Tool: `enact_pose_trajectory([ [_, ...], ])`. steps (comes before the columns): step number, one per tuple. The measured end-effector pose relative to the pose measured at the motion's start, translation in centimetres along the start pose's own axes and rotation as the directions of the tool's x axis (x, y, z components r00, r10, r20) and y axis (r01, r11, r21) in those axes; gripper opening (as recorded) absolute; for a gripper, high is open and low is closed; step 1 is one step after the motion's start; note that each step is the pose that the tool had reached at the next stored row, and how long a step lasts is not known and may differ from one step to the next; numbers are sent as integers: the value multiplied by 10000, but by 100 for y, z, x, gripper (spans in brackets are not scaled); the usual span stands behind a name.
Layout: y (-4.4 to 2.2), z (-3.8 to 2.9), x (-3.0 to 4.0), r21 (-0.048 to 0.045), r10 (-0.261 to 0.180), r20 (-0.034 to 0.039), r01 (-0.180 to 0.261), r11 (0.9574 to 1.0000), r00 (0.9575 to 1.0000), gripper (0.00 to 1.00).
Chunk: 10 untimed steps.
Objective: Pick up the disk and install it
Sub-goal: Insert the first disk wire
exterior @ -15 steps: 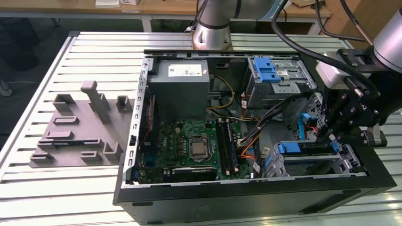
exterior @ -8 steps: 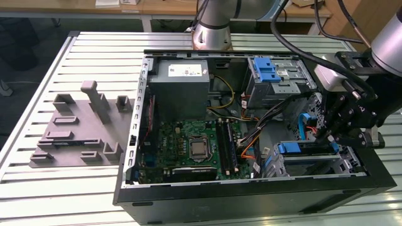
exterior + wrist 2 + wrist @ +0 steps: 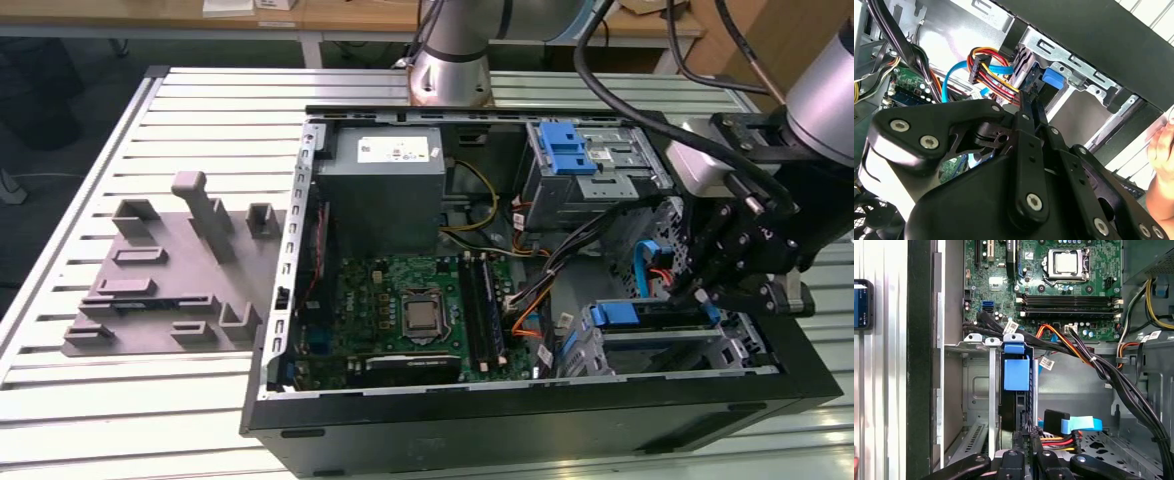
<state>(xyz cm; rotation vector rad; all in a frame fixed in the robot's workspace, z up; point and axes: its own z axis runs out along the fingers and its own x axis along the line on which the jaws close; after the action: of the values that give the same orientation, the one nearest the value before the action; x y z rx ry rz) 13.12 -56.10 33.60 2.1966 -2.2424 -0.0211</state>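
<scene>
A ribbed aluminium table [image 3: 80, 390] carries an open black computer case [image 3: 534, 425] lying on its side, and a grey moulded fixture [image 3: 167, 270] sits on the table to the exterior view's left of the case. Wooden benches run along the back of the room.

Inside the case, a green motherboard [image 3: 407, 320] fills the middle, with a large grey metal box [image 3: 387, 190] bearing a white sticker beyond it. Toward the exterior view's right, a silver bay with a blue plastic latch [image 3: 567, 150] stands at the far corner. Bundles of black, orange, yellow and red cables [image 3: 534, 290] cross between board and bays.

The arm reaches down into the case's near corner on the exterior view's right, and the claw [image 3: 705, 292] hangs right above the drive cage there. The disk [image 3: 654, 316] stands on edge in that silver cage, its blue carrier tab showing at the end; in the first wrist view the disk [image 3: 1016, 385] sits upright between the cage's metal rails, with the claw [image 3: 1026, 440] meeting its near edge. The claw's fingers [image 3: 1016, 435] lie close together and appear to pinch the disk's thin edge. In the second wrist view the claw [image 3: 1028, 97] points at the same slot, beside a blue ribbon cable [image 3: 961, 75]. A person's hand [image 3: 1160, 150] shows at the case's outer side.
</scene>
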Motion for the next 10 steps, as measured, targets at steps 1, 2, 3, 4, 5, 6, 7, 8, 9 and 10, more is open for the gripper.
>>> enact_pose_trajectory([
  [1,0,2,0,0,0,-1,0,10000,10000,16],
  [2,0,3,0,0,0,-1,0,10000,10000,16],
  [3,0,5,0,0,0,-2,0,10000,10000,16],
  [4,0,7,0,0,0,-1,0,10000,10000,16],
  [5,0,9,0,0,0,-1,0,10000,10000,16],
  [6,0,11,0,0,0,-1,0,10000,10000,16],
  [7,0,12,0,0,0,-2,0,10000,10000,16],
  [8,0,13,0,0,0,-2,0,10000,10000,16],
  [9,0,15,0,0,0,-1,0,10000,10000,16],
  [10,0,17,0,1,1,0,-1,10000,10000,16],
])
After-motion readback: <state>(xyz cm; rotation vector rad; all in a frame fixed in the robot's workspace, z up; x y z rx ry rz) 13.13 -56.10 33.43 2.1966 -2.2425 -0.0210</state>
